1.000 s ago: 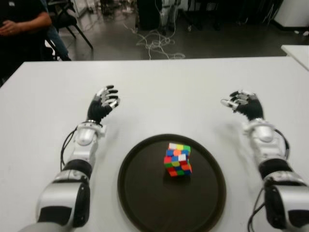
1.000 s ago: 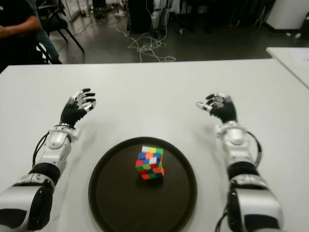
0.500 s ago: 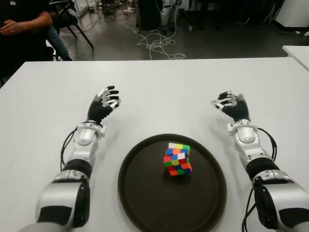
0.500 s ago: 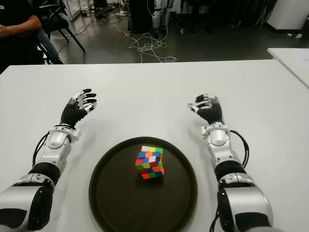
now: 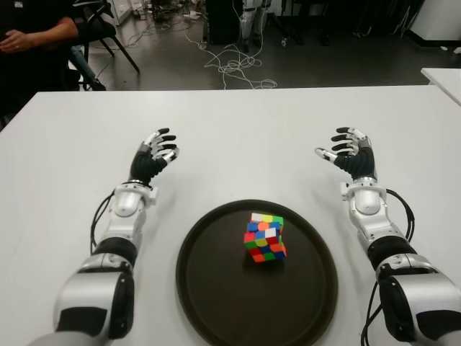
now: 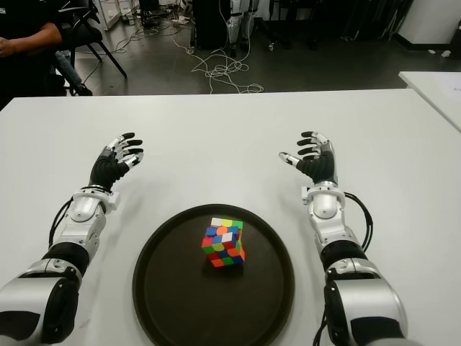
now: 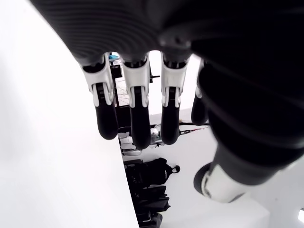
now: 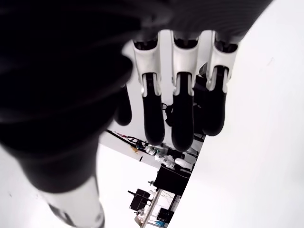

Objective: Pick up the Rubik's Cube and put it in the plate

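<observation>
Over the last second the right hand point(image 5: 349, 153) has drifted inward from the far right toward the middle of the white table point(image 5: 238, 130) and opened its fingers wider, while the left hand point(image 5: 153, 155) has kept its place. Both hands hover spread and empty, palms facing inward, well apart from each other and just beyond the far rim of the dark round tray point(image 5: 216, 303) that serves as the plate. The Rubik's Cube point(image 5: 264, 237) already sits in that tray, a little right of its centre, resting on the flat bottom with its top layers slightly twisted. To my eye the placing looks done, so what remains is a clean retreat: keep the fingers loose, keep both arms clear of the tray's edge so it is not nudged, and bring them back without sweeping across the cube. A seated person point(image 5: 32, 36) watches from the far left corner, beyond the table.
</observation>
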Controlling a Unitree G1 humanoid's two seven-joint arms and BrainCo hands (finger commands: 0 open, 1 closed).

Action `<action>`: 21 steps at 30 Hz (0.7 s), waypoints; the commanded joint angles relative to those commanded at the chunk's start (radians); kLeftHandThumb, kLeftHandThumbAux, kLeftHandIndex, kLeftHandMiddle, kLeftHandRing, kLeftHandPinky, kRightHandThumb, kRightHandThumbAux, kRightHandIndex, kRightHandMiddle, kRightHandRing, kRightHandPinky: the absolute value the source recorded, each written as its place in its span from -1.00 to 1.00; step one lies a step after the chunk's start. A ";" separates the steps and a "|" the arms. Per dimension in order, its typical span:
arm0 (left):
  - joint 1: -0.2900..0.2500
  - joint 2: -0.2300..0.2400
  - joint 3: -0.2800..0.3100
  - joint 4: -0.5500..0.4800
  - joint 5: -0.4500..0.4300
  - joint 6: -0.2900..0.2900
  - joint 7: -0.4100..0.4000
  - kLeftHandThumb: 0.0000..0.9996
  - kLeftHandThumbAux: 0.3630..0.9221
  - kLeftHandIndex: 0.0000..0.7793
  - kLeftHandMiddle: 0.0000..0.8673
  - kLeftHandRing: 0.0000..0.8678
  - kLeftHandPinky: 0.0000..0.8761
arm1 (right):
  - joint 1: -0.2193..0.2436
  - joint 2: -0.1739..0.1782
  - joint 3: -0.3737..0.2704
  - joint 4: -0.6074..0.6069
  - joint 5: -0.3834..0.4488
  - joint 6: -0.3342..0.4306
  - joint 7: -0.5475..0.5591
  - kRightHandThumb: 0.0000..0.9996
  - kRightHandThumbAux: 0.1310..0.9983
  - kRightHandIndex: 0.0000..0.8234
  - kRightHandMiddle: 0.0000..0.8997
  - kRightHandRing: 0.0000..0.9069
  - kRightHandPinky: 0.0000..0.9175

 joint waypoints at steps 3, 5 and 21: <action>0.000 0.000 -0.002 0.002 0.002 0.000 0.000 -0.69 0.51 -0.52 -0.42 -0.45 -0.43 | 0.000 0.001 -0.007 0.003 0.014 -0.010 0.023 -0.71 0.69 -0.21 -0.09 -0.03 0.02; -0.001 0.000 -0.003 0.003 0.003 -0.001 0.001 -0.69 0.53 -0.52 -0.42 -0.45 -0.43 | 0.001 0.003 -0.011 0.004 0.023 -0.017 0.039 -0.71 0.68 -0.22 -0.09 -0.04 0.00; -0.002 -0.003 -0.001 0.000 0.001 0.004 0.002 -0.74 0.48 -0.53 -0.42 -0.43 -0.41 | 0.005 0.006 -0.026 0.016 0.034 -0.074 0.090 -0.85 0.64 -0.21 -0.09 -0.03 0.01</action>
